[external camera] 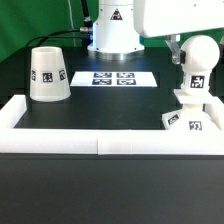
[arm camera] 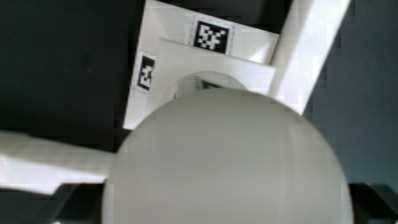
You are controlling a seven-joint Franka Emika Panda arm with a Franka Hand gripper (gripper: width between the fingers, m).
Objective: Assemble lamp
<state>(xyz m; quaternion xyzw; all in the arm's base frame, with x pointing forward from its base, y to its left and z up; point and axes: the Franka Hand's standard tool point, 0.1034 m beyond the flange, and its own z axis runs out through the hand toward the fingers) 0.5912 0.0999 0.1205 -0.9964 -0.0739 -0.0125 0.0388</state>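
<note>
The tool [arm camera: 222,204] is closed on the bulb [arm camera: 222,150], which fills the wrist view and hides most of the base [arm camera: 214,60] under it. Only the exterior view shows the shade [external camera: 49,75], well apart toward that view's left. The marker board [external camera: 115,77] lies between them on the black tabletop [external camera: 100,112].

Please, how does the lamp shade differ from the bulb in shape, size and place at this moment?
Shape: the shade is a flat-topped cone; the bulb is rounded. Size: the shade is about as large as the bulb. Place: the shade stands alone at the exterior view's left; the bulb is upright above the base at its right. Both are white and carry black-and-white tags.
</note>
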